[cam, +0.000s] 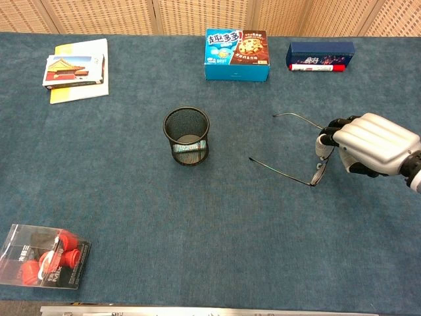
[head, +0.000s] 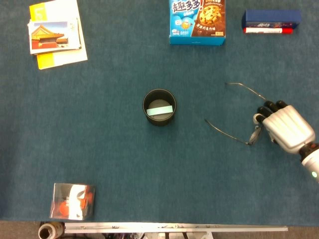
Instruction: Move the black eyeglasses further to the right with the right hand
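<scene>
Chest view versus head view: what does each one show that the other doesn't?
Only the chest view shows the woven panels behind the table and the pen cup's mesh side. Only the head view shows a tape roll at the table's near edge, and looks straight down into the cup. Both show the right hand at the eyeglasses' front, the cookie box, the postcards and the red-filled packet.

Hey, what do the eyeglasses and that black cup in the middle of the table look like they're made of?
Eyeglasses: thin dark wire frame, likely metal, since the temples are hairline-narrow with a slight sheen. The lens material cannot be told. Black cup: looks like metal mesh with a matte black finish; the chest view shows a fine grid wall you can see through to a pale slip inside.
</scene>
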Controlling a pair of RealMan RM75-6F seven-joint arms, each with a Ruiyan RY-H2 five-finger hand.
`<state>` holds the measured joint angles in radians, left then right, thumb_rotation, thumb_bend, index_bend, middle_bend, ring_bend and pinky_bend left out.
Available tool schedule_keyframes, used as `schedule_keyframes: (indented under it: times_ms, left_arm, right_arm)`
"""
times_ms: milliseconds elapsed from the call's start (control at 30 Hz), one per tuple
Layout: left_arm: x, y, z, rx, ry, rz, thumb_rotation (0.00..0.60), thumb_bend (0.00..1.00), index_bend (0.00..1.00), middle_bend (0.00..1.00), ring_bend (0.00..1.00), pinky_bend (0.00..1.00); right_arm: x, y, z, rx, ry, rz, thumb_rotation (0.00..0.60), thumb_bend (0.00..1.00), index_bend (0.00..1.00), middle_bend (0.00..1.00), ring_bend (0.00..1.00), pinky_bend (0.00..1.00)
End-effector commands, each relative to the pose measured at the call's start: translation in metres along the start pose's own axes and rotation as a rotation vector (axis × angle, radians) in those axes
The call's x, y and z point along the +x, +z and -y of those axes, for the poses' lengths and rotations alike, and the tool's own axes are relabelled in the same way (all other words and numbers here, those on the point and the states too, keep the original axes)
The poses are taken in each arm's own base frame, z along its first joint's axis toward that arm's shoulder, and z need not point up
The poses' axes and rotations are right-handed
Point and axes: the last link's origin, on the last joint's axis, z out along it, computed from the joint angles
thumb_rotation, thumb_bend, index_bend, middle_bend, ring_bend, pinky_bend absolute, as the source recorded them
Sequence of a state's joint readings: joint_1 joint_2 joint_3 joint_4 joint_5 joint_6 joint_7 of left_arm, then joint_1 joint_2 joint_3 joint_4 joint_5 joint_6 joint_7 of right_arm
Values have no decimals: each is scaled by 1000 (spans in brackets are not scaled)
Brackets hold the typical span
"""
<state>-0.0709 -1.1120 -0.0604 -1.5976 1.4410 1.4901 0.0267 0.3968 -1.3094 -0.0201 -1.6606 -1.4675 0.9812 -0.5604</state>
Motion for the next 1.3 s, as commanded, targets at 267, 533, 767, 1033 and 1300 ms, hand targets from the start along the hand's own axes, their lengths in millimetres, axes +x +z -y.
schedule_keyframes:
  times_ms: [267, 533, 767, 1033, 1300]
  left_arm:
    - [2, -1, 2, 3, -8, -6, 600, 482, 527, 374, 411, 514]
    - [2, -1, 2, 4, -7, -6, 600, 482, 527, 374, 411, 514]
    - [1, -1, 1, 6, -4, -7, 600, 482, 527, 374, 411, 514]
    - [1, -1, 1, 8, 2, -7, 600, 482, 527, 374, 411, 514]
    - [0, -1, 0, 8, 8, -6, 600, 482, 527, 374, 411, 514]
  right_arm:
    - [-5, 3, 3, 2, -18, 31, 600, 993, 387, 325, 214, 305]
    - [-10, 2, 0, -9, -22, 51, 600, 994, 387, 325, 214, 305]
    - [-15, -6, -3, -13, -22, 69, 600, 993, 387, 325, 214, 305]
    - [-17, -19, -6, -17, -28, 82, 600, 993, 387, 325, 214, 305]
    - [-18, -27, -9, -27, -20, 90, 600, 993, 387, 325, 214, 305]
